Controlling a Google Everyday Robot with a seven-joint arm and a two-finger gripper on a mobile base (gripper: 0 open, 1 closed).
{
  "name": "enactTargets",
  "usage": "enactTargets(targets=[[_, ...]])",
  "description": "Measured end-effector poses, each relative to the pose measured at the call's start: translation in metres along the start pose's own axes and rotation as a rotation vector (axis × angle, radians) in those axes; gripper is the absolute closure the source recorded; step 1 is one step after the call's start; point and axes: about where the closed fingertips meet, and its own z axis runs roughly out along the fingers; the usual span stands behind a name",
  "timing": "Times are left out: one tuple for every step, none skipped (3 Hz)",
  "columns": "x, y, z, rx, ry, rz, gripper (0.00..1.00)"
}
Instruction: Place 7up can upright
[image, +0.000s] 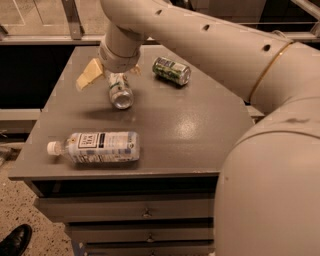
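A: Pale two-finger gripper (109, 77), position?
B: Over the grey square tabletop (200, 130), 11 o'clock region. Fingers spread wide, holding nothing, one on either side of the far end of the pale silver-green aluminium 7up can (120, 91), which lies on its side.
A: Neighbours?
B: Dark green can (171, 70) at its 2 o'clock and clear plastic bottle (97, 147) at 7 o'clock, both lying down.
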Motion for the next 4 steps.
enactTargets(targets=[[-0.005,-0.013,0.011,0.055,0.044,-0.011,0.00],[-0.007,-0.024,0.019,0.102,0.088,-0.030,0.00],[-0.005,-0.032,0.025,0.138,0.127,-0.037,0.00],[-0.004,-0.040,0.028,0.192,0.162,-0.025,0.25]])
